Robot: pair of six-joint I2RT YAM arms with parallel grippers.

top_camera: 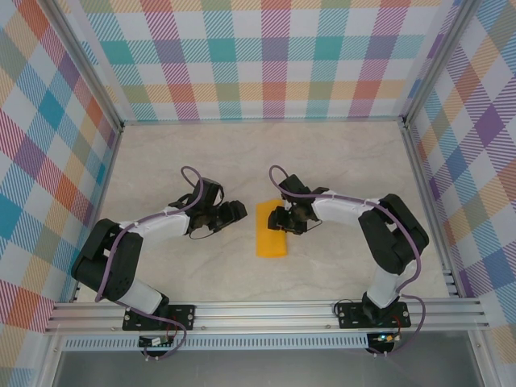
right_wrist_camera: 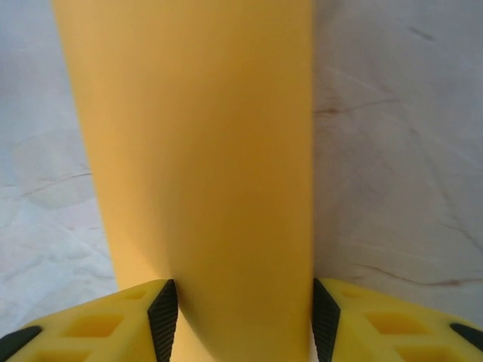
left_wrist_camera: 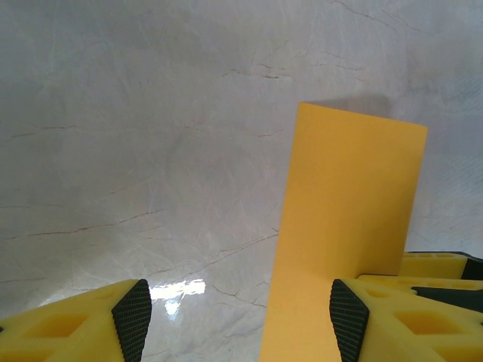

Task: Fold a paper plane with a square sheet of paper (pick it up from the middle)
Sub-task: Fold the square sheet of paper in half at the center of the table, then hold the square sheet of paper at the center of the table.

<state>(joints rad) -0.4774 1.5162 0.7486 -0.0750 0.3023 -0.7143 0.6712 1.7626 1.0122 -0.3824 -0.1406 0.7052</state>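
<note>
Left gripper (left_wrist_camera: 240, 320) at the bottom of its wrist view stands partly open, the square sheet of paper (left_wrist_camera: 343, 226) lower right beside one pad (left_wrist_camera: 349, 320). Right wrist: right gripper (right_wrist_camera: 243, 317) straddles the sheet, pads (right_wrist_camera: 163, 317) at both edges; pinching or not, I cannot tell. Top view: sheet at centre of the table (top_camera: 339, 161)

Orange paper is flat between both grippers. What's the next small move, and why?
Probably raise the right gripper a little. Its jaws stand apart astride the square sheet of paper, which lies flat on the table, and the left gripper is open at its left edge. Clearing it likely frees the next fold.
</note>
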